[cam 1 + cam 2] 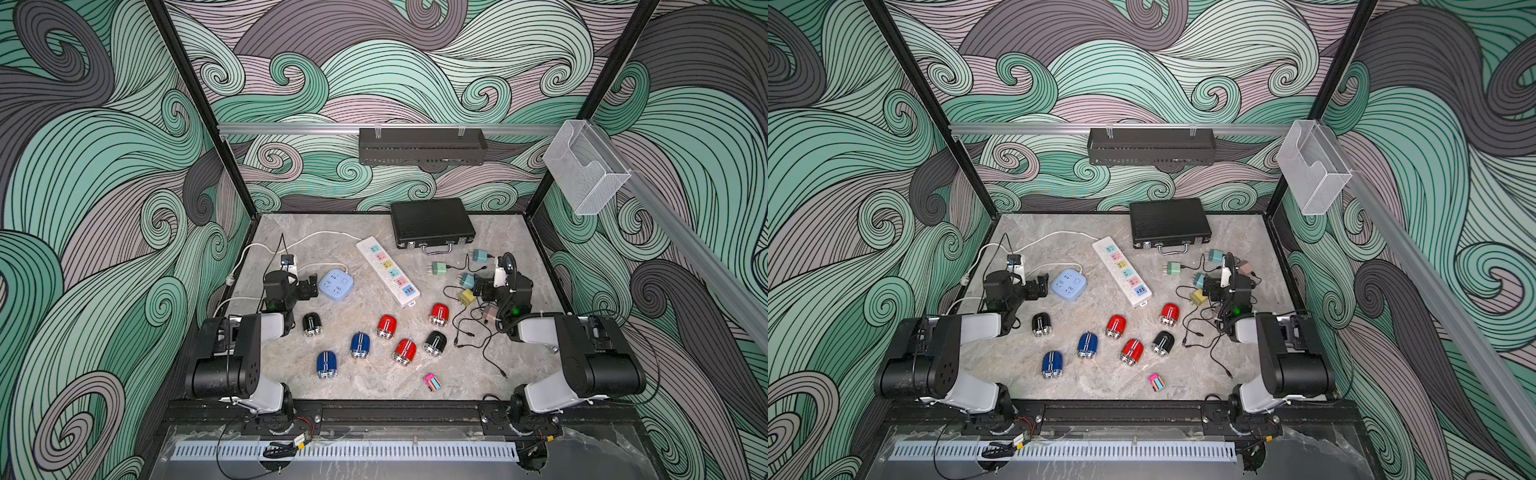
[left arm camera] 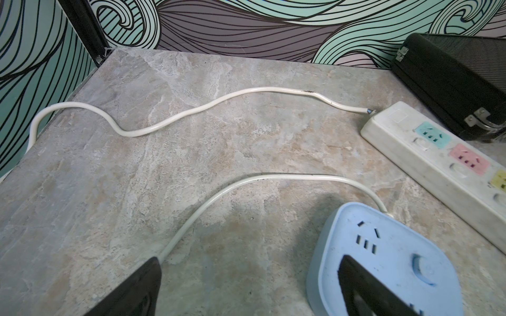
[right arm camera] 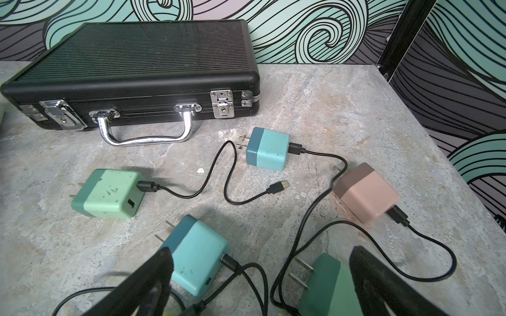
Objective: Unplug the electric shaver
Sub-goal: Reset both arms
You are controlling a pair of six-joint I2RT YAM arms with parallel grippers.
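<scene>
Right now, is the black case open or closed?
Closed. In the right wrist view the black case has its lid lying flat on the base, with no gap along the seam.

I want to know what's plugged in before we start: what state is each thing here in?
Case: lid shut.
Power strip: sockets empty.
Blue socket cube: sockets empty.
Shavers: seven, lying loose, no cable attached.
Chargers: unplugged, lying on the table.
Left pincer: open, holding nothing.
Right pincer: open, holding nothing.
</scene>
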